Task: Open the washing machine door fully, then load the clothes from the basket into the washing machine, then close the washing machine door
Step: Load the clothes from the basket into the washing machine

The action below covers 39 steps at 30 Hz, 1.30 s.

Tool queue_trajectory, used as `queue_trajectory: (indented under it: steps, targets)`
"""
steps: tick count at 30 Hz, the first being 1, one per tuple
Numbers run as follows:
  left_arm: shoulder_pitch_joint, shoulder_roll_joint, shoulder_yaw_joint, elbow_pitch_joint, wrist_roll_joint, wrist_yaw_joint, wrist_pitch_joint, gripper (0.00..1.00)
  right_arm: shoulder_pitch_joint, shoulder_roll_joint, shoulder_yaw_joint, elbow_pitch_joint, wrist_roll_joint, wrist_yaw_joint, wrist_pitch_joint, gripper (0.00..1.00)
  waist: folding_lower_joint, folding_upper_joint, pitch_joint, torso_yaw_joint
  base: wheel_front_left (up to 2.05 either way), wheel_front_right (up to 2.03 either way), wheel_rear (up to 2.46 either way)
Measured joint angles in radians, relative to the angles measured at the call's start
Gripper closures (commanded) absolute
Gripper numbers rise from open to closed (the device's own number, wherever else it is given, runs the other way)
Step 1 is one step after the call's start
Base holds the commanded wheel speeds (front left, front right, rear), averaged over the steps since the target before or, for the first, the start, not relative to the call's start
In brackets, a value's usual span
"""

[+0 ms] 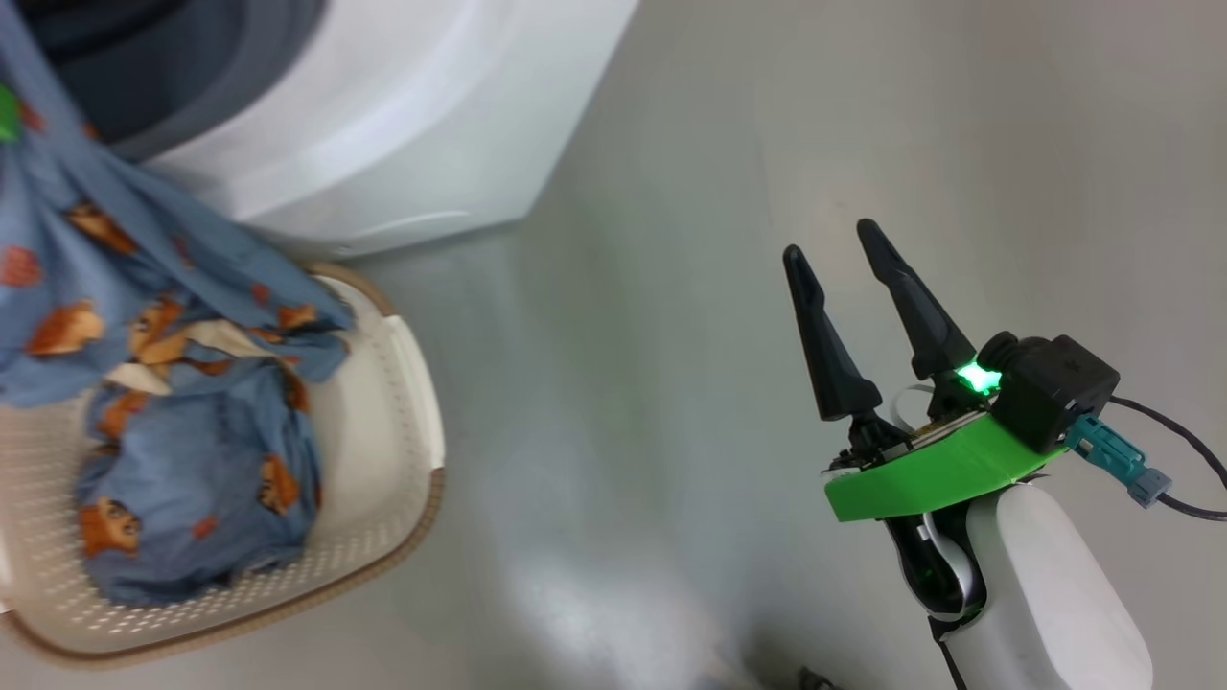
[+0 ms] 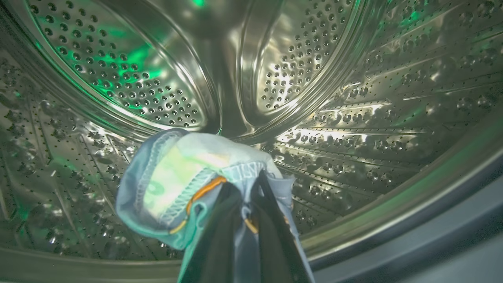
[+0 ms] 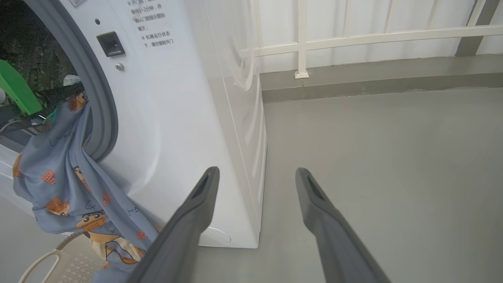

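Note:
My left gripper (image 2: 249,182) is inside the steel drum (image 2: 353,98) of the washing machine (image 1: 383,115), shut on a fold of the light blue clothes (image 2: 173,184). That garment (image 1: 144,268) trails from the drum opening over the grey gasket (image 3: 102,110) down to the basket (image 1: 403,422). A second printed bundle (image 1: 192,479) lies in the basket. My right gripper (image 1: 832,241) hangs open over bare floor to the right of the machine, holding nothing; its fingers (image 3: 196,212) stand wide apart. The washing machine door is out of view.
Grey floor (image 1: 671,287) stretches to the right of the machine. A low kerb (image 3: 373,82) and a white railing (image 3: 353,39) close off the far side. The basket stands against the washer's front foot.

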State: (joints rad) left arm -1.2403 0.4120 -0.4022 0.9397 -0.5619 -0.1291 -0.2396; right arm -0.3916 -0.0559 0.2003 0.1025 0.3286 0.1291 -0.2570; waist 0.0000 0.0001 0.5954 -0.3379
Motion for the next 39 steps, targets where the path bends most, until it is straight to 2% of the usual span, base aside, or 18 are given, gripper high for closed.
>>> queue_trajectory:
  steps: [2,5,7,9,10,11,16,20,28,39]
  targets:
    - [-0.034,0.016,0.011,-0.005,0.013,0.002,-0.008,1.00,-0.001,0.000,0.007,-0.008,0.000,0.000,0.000,0.00,0.0000,0.0000,0.020,-0.016,0.00,0.00,0.00]
    - [-0.071,0.038,0.081,-0.121,0.058,0.040,-0.009,1.00,-0.002,0.001,0.007,-0.016,0.011,0.000,0.000,0.00,0.0000,0.0000,0.050,-0.035,0.00,0.00,0.00]
    - [-0.077,0.042,0.128,-0.202,0.094,0.056,-0.016,1.00,-0.002,0.001,0.006,-0.018,0.018,0.000,0.000,0.00,0.0000,0.0000,0.067,-0.044,0.00,0.00,0.00]
    - [-0.068,0.035,0.158,-0.227,0.117,0.056,-0.017,1.00,-0.004,0.002,0.004,-0.017,0.018,0.000,0.000,0.00,0.0000,0.0000,0.080,-0.052,0.00,0.00,0.00]
    - [-0.057,0.027,0.166,-0.219,0.119,0.056,-0.017,0.60,-0.004,0.002,0.004,-0.017,0.018,0.000,0.000,0.00,0.0000,0.0000,0.083,-0.055,0.00,0.00,0.00]
    - [-0.043,0.016,0.167,-0.207,0.121,0.055,-0.017,0.00,-0.005,0.002,0.004,-0.016,0.018,0.000,0.000,0.00,0.0000,0.0000,0.084,-0.056,0.00,0.00,0.00]
    - [-0.014,-0.026,0.146,-0.062,0.127,0.035,-0.017,0.00,-0.025,0.003,0.009,-0.007,0.018,0.000,0.000,0.00,0.0000,0.0000,0.071,-0.045,0.00,0.00,0.00]
    - [-0.016,-0.035,0.139,-0.014,0.127,0.026,-0.017,0.00,-0.030,0.003,0.010,0.001,0.018,0.000,0.000,0.00,0.0000,-0.0001,0.054,-0.032,0.00,0.00,0.00]
    - [0.001,-0.067,0.142,-0.013,0.127,0.010,-0.017,0.00,-0.030,0.003,0.008,0.013,0.016,0.000,0.000,0.00,0.0000,0.0000,0.014,-0.008,0.00,0.00,0.00]
    - [0.188,-0.116,0.173,-0.139,0.128,0.005,-0.017,0.00,-0.028,0.002,-0.022,0.040,-0.012,0.000,0.000,0.00,0.0000,-0.0001,-0.073,0.054,0.00,0.00,0.00]
